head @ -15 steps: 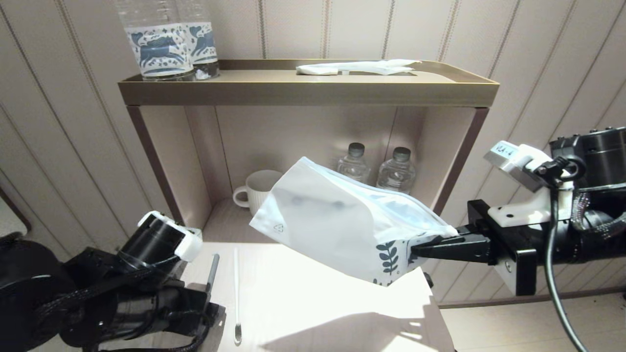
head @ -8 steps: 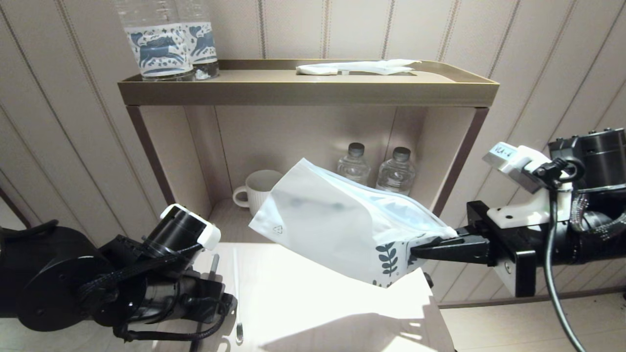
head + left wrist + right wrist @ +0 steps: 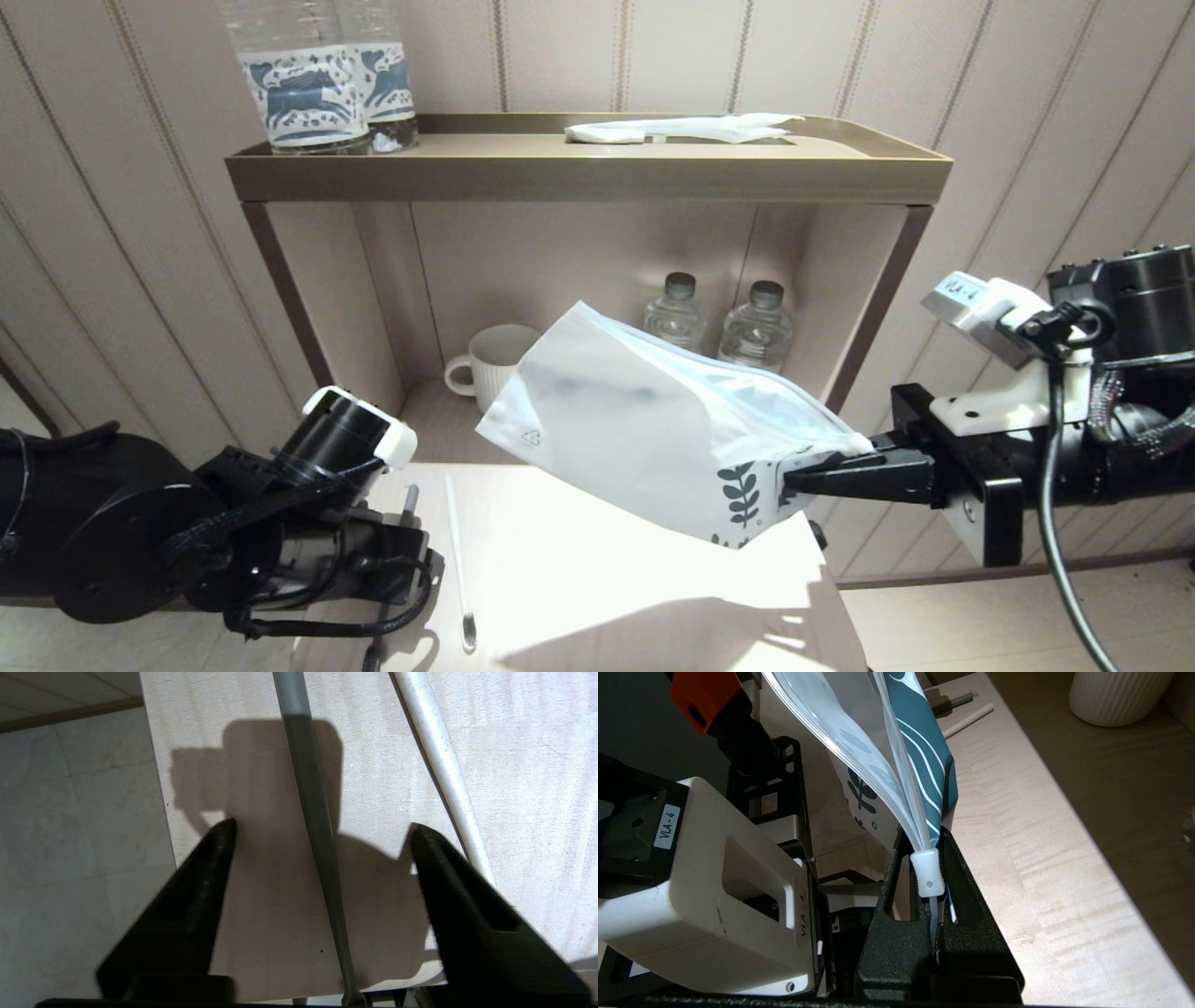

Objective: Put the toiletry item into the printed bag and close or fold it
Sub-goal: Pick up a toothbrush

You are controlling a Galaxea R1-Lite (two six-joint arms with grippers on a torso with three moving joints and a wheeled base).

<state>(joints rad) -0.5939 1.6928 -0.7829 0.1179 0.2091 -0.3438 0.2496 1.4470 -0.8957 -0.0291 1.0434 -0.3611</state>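
In the head view, the printed bag [image 3: 653, 439] was held aloft at centre frame, pinched at its zipper corner by the right gripper [image 3: 810, 479], while the left gripper [image 3: 322, 833] was spread open over the untouched grey stick [image 3: 308, 812], so packing and closing remained undone.

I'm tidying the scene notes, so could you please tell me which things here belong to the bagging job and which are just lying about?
In the job:
- printed bag, held up by the right gripper
- grey stick and white stick on the table, under the open left gripper

Lying about:
- mug
- small bottles
- labelled bottles
- white packet
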